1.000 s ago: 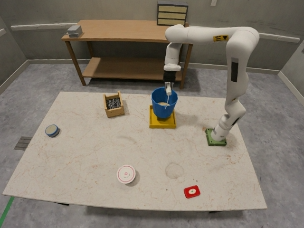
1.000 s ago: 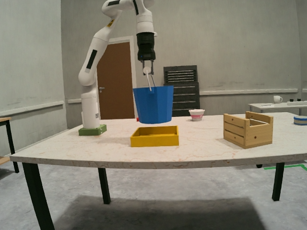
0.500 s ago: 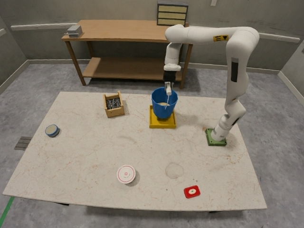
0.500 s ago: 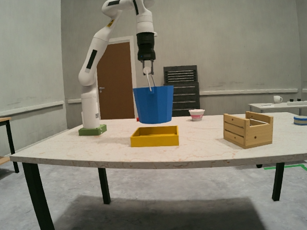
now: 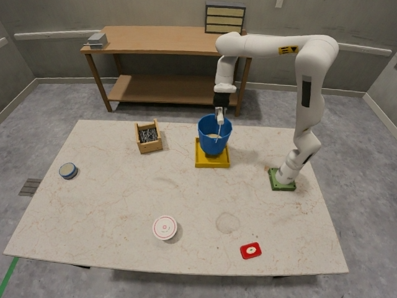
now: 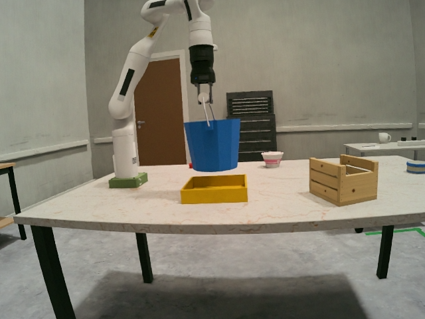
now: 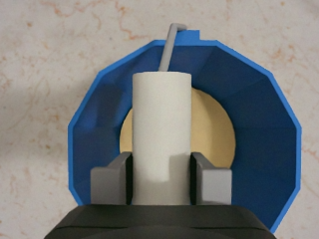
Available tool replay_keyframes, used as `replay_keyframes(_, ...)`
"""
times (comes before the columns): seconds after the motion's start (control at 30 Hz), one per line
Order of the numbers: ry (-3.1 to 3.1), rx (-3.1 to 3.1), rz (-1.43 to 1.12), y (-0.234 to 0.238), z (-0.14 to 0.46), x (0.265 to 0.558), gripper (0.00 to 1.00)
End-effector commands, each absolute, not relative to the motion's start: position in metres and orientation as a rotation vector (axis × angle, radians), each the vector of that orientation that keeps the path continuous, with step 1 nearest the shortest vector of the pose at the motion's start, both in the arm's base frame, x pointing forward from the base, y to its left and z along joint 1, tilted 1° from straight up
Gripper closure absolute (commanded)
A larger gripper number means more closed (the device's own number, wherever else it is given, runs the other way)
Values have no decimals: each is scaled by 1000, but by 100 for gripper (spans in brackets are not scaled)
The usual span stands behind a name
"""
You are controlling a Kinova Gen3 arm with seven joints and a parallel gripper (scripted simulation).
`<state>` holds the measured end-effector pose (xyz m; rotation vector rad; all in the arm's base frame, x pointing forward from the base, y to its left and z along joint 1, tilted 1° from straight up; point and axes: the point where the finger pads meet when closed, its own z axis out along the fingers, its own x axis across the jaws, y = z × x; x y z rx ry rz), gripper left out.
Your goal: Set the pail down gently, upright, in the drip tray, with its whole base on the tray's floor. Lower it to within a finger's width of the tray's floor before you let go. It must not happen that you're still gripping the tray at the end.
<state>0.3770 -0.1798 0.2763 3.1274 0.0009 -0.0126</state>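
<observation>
The blue pail (image 5: pixel 213 141) (image 6: pixel 212 144) (image 7: pixel 259 124) hangs upright from its wire handle, straight above the yellow drip tray (image 5: pixel 211 163) (image 6: pixel 214 195). In the exterior view the pail's base is a little above the tray's rim, clear of the tray's floor. My gripper (image 5: pixel 220 119) (image 6: pixel 204 98) (image 7: pixel 160 170) points straight down and is shut on the white grip of the pail's handle (image 7: pixel 160 124). In the wrist view the pail hides the tray; the pail's tan bottom (image 7: pixel 214 134) shows inside.
A wooden crate (image 5: pixel 148 138) (image 6: pixel 342 183) with nails stands left of the tray. A blue round tin (image 5: pixel 67 170) (image 6: pixel 415 167), a white bowl (image 5: pixel 164 227) (image 6: pixel 272 159) and a red square pad (image 5: pixel 250 250) lie farther off. The arm's green base (image 5: pixel 281 184) (image 6: pixel 127 181) stands at the table's right side.
</observation>
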Motion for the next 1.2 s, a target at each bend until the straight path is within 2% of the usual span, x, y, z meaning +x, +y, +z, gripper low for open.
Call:
replay_keyframes(0.0,1,3127,-9,-180,277,377,100)
replay_keyframes(1.17,1,3127,-9,-180,265,377,100)
